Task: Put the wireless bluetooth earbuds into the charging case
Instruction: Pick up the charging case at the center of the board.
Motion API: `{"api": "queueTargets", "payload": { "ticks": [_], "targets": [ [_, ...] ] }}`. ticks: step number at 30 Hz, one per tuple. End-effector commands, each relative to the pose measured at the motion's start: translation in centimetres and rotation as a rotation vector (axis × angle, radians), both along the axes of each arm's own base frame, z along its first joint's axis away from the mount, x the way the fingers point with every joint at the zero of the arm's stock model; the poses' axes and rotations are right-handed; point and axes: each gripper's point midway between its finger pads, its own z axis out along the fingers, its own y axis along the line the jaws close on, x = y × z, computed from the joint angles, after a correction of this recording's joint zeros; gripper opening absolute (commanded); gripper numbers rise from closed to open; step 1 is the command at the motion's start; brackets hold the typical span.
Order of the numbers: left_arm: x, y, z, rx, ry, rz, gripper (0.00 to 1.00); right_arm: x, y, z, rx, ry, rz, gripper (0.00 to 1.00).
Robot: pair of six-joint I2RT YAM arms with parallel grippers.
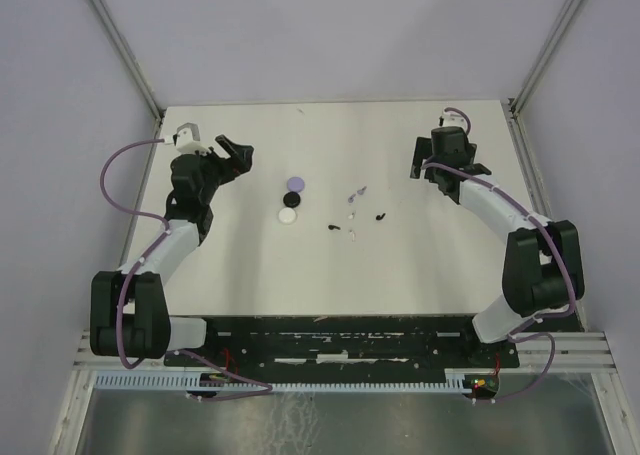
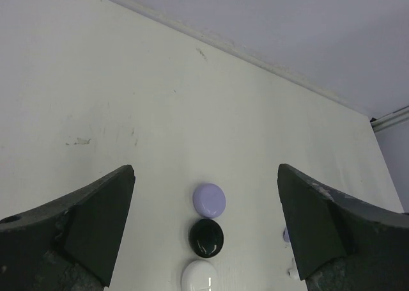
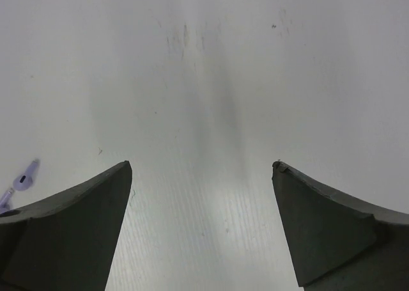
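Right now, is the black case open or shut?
Shut: the black case shows one smooth glossy dome in the left wrist view, no lid raised.

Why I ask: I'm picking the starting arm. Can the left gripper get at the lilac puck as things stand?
Probably yes: the left gripper is open, and the lilac puck lies ahead of it with only bare table between, nothing blocking.

Worktop [image 1: 330,135] is carrying a lilac puck [image 1: 294,184], black puck [image 1: 291,200] and white puck [image 1: 288,216] in a row; earbuds [image 1: 380,215] are lying scattered nearby.
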Motion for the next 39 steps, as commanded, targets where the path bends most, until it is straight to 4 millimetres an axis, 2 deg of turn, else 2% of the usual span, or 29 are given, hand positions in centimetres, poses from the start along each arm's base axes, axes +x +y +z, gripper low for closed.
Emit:
{"api": "queueTargets", "payload": {
  "ticks": [1, 5, 9, 15, 19, 23, 27, 31, 35, 37, 39],
  "targets": [
    [0.6, -0.7, 3.0, -0.058, -0.056, -0.022, 0.99, -0.4, -0.4, 2.7, 0.010, -0.107, -0.022, 1.00],
    [0.7, -0.2, 2.7, -0.157, -0.049, 0.021, 0.99, -1.0, 1.0, 3.4, 0.063, -0.124, 0.056, 1.00],
    [0.6, -0.2, 2.7, -0.176, -0.044, -0.002, 0.99, -1.4, 3.5, 4.8, 0.162, -0.176, 0.185, 1.00],
    [0.7, 0.6, 2.9, -0.215, -0.040, 0.050, 0.99, -1.4, 3.2, 4.6, 0.179, -0.134, 0.135, 0.99],
    [0.5, 0.3, 2.8, -0.228, -0.016, 0.020, 0.99, -1.6, 3.2, 5.1, 0.167, -0.141, 0.157, 0.99],
    [0.2, -1.0, 2.3, -0.210, -0.001, -0.070, 0.99, -1.6, 4.5, 5.1, 0.216, -0.129, 0.203, 0.99],
    [0.6, -1.7, 1.3, -0.110, 0.053, -0.053, 1.00, -1.7, 7.0, 4.8, 0.249, -0.096, 0.291, 0.99],
    [1.1, -4.7, 0.1, 0.047, 0.131, -0.056, 0.94, -1.8, 8.5, 4.5, 0.178, -0.067, 0.330, 0.99],
    [2.0, -7.2, -1.1, 0.109, 0.193, -0.105, 0.93, -2.0, 9.1, 4.5, 0.130, -0.040, 0.338, 0.99],
    [2.3, -8.0, -1.9, 0.127, 0.222, -0.106, 0.92, -2.0, 9.6, 4.5, 0.120, -0.021, 0.347, 0.99],
    [2.3, -8.5, -2.4, 0.133, 0.240, -0.107, 0.93, -1.9, 11.0, 4.3, 0.114, 0.006, 0.388, 0.99]
  ]
}}
